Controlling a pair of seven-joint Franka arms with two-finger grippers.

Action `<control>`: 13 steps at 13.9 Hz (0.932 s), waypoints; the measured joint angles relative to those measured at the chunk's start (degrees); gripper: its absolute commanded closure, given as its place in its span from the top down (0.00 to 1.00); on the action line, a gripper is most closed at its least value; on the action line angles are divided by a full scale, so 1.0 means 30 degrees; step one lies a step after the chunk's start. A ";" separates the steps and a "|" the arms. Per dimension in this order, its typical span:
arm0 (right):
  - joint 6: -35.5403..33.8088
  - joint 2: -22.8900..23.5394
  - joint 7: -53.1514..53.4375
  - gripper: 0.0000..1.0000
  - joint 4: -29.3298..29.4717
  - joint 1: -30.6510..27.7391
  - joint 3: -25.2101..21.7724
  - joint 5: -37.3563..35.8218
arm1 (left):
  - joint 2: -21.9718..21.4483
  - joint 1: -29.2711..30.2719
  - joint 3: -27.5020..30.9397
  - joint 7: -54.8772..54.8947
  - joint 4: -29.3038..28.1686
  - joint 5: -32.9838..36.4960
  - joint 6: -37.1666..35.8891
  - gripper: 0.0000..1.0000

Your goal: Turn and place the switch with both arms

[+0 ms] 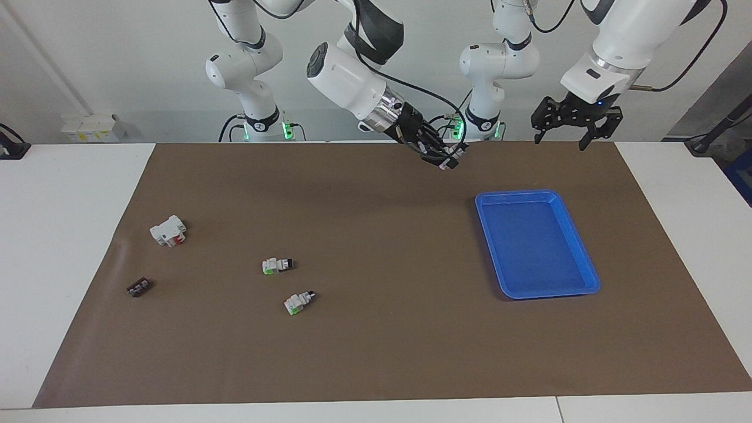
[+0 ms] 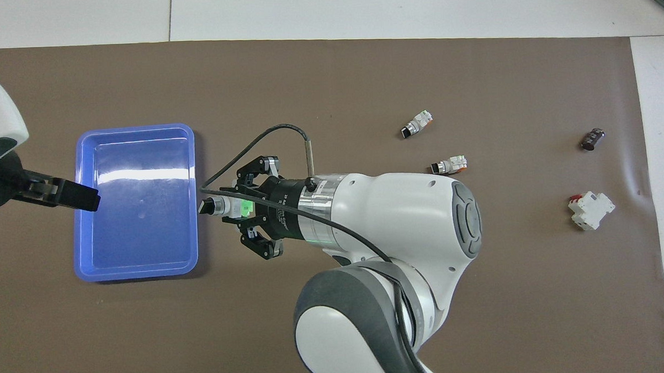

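My right gripper (image 1: pixel 447 160) is up in the air over the mat beside the blue tray (image 1: pixel 517 195), shut on a white switch (image 1: pixel 452 156) with a green part. In the overhead view that gripper (image 2: pixel 239 207) holds the switch (image 2: pixel 228 206) level, with its black knob pointing at the tray's rim (image 2: pixel 134 128). My left gripper (image 1: pixel 573 132) is open and empty, held high; in the overhead view it (image 2: pixel 61 193) is over the tray's edge at the left arm's end. Two more switches (image 1: pixel 277 265) (image 1: pixel 298 302) lie on the mat toward the right arm's end.
A bigger white block with a red part (image 1: pixel 168 230) and a tiny dark brown piece (image 1: pixel 138 287) lie on the brown mat (image 1: pixel 382 352) near the right arm's end. They also show in the overhead view: the block (image 2: pixel 591 210) and the piece (image 2: pixel 592 139).
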 measured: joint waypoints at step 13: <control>-0.0236 -0.0013 0.1023 0.00 0.0111 -0.0431 -0.0150 0.0845 | -0.0740 -0.0359 -0.0223 0.7876 -0.1964 -0.6764 0.2413 0.73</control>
